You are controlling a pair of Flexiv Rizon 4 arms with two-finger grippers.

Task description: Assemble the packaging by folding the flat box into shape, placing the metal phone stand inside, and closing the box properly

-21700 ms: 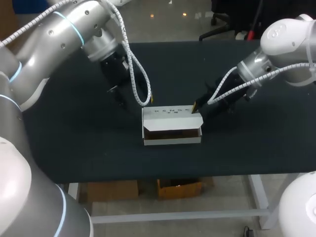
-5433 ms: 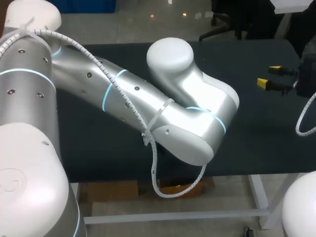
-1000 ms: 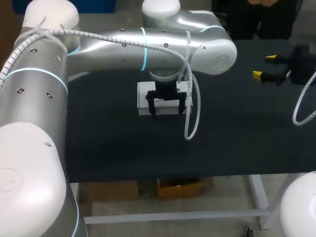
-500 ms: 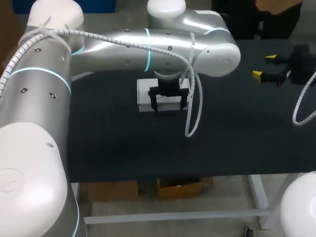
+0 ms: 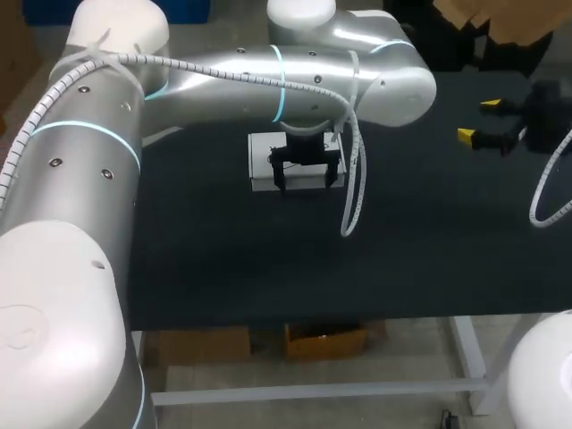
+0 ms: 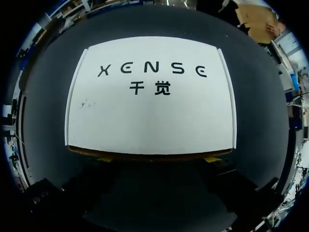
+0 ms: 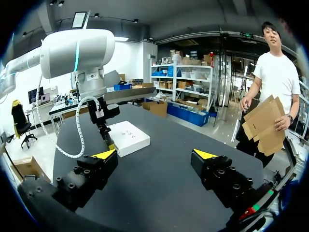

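Quick update from my rig. The box (image 5: 266, 161) is sitting on the black table (image 5: 223, 268), around the middle and towards the back edge. It's white, folded up into shape, and the top panel is lying flat and shut, print side up. In the left wrist cam it fills pretty much everything ahead of the fingers.

My left arm (image 5: 223, 80) comes in from its side and reaches past the middle, so my left gripper (image 5: 308, 183) hangs right over the box, pointing straight down. The fingers are spread wide, but less than the box's length apart. Both yellow tips (image 6: 104, 158) sit at the same long edge of the box, the one nearest the wrist cam, so it's not a pinch from two sides, i.e. no grip on anything. Tbh I can't tell if the tips actually press on that edge or are just beside it.

My right gripper (image 5: 487, 121) is way off at the right side of the table, well apart from the box. Its fingers are wide apart w/ nothing between them, and it's hovering above the tabletop.
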